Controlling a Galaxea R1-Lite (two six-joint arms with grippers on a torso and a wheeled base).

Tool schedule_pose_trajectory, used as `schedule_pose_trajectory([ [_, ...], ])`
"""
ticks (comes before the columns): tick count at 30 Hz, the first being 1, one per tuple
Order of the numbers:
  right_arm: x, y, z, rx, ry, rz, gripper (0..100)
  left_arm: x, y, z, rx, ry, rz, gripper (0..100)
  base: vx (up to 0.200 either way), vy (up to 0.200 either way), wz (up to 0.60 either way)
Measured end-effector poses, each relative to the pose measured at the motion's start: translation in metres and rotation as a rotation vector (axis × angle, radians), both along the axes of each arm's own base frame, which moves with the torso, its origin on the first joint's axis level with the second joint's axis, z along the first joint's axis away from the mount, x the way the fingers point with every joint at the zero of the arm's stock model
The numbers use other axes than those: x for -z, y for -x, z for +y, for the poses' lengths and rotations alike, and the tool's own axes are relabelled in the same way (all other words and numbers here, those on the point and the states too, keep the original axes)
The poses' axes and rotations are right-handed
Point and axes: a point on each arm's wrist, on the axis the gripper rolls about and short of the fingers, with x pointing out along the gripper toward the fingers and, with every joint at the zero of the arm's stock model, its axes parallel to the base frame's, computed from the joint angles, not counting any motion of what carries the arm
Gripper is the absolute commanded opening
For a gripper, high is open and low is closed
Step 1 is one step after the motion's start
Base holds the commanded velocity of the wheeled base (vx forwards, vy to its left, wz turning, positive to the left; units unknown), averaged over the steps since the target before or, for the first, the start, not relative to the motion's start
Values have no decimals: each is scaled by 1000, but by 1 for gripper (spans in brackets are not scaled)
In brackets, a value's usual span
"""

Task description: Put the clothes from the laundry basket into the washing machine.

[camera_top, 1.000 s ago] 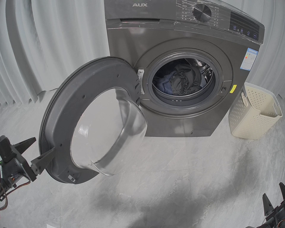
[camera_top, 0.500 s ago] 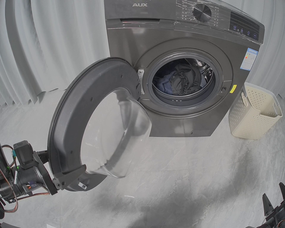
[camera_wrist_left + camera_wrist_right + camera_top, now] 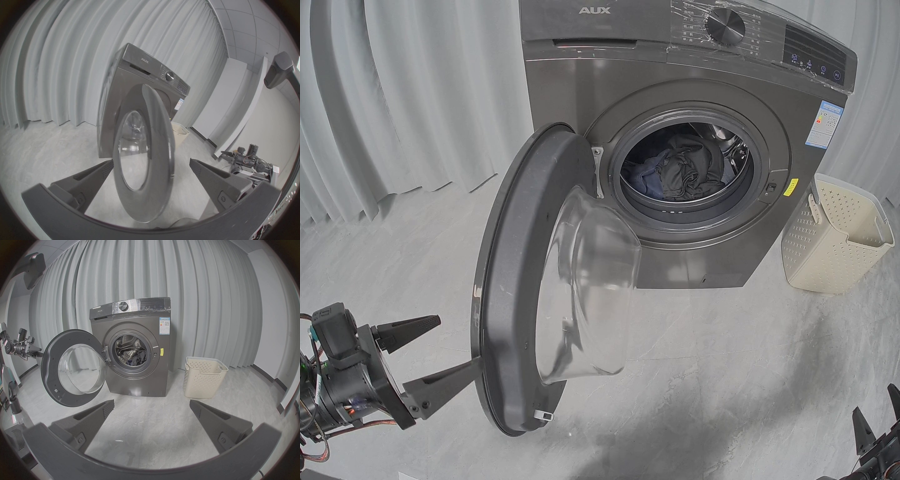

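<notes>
Dark grey front-loading washing machine (image 3: pixel 675 81) stands on the pale grey floor (image 3: pixel 706 375). Its round grey door with bulged clear glass (image 3: pixel 519 281) is swung out on the hinge. A cream perforated plastic laundry basket (image 3: pixel 831 250) sits upright just beside the machine's right side. Crumpled dark grey and blue clothes (image 3: pixel 678 165) lie heaped inside the drum. Left tool (image 3: pixel 456 344) is spread open, its lower finger (image 3: pixel 444 384) against the door's rim. Right tool (image 3: pixel 875 403) is open, low, well apart from both.

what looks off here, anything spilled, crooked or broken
Nothing stands out. The door of the washing machine stands partly open with the open left gripper at its rim, dark clothes lie inside the drum, and the laundry basket stands upright beside the machine.
</notes>
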Motion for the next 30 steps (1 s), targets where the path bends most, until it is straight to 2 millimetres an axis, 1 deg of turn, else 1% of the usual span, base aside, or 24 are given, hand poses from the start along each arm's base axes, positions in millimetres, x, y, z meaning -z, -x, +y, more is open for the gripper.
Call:
schedule_pose_trajectory([
  [9, 0, 0, 0, 0, 0, 0, 100, -3, -9, 14, -140, -8, -24, 100, 0, 0, 0],
  [16, 0, 0, 0, 0, 0, 0, 100, 4, -16, 14, -152, -51, 1, 100, 0, 0, 0],
  [23, 0, 0, 0, 0, 0, 0, 100, 8, -27, 0, -89, -78, 24, 100, 0, 0, 0],
  [30, 0, 0, 0, 0, 0, 0, 100, 3, -43, -25, -18, -71, 3, 100, 0, 0, 0],
])
